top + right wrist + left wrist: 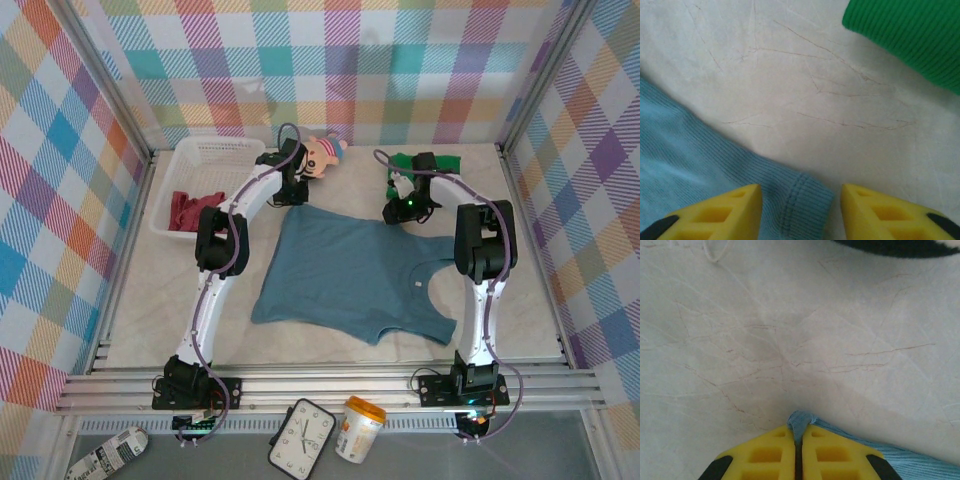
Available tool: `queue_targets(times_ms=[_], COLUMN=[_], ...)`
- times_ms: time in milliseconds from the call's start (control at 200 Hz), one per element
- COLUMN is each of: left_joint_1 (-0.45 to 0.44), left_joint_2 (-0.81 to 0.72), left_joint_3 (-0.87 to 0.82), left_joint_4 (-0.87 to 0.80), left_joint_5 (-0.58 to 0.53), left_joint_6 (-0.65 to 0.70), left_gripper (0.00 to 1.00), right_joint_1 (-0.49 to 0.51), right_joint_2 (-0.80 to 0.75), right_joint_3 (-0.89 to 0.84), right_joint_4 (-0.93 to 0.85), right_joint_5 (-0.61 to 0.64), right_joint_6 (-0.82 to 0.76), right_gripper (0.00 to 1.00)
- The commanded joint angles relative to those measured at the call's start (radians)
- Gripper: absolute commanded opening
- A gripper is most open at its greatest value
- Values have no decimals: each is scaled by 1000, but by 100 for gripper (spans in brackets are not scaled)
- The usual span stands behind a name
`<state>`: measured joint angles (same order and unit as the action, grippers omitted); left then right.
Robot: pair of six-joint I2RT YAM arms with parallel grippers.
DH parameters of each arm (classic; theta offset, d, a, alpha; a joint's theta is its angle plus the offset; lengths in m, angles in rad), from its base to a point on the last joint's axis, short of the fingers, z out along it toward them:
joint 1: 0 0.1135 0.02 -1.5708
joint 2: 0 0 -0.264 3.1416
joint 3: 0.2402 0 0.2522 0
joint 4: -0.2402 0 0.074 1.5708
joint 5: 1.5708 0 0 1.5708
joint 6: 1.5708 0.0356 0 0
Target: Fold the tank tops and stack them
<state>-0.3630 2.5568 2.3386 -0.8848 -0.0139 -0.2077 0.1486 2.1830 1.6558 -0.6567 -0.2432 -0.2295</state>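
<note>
Left arm (pixel 222 270) is showing white, curved link shells alternating with black joint housings; a purple-grey cable (pixel 240 250) is running along its outside and looping free near the wrist. Right arm (pixel 478 310) is showing the same white shell beneath a bulkier black joint block (pixel 485 240), and a green light (pixel 408 207) is glowing on its black wrist housing. Each arm is ending in a black base (pixel 190 385). Left gripper (pixel 799 429) and right gripper (pixel 801 189) are presenting bright yellow wedge-shaped fingers (pixel 735 210) with rectangular moulded recesses and black backing at the outer corners.
</note>
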Motion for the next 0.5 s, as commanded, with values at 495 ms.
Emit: queue_targets(times_ms=[495], left_joint_1=[7], left_joint_2=[-138], left_joint_3=[-100], left_joint_4=[56], left_joint_5=[53], left_joint_6=[170], left_gripper=[0], right_joint_1=[23], right_joint_2=[-209], right_joint_3=[-229], right_joint_4=[200], right_joint_5=[-4], right_joint_6=[-58], right_gripper=[12])
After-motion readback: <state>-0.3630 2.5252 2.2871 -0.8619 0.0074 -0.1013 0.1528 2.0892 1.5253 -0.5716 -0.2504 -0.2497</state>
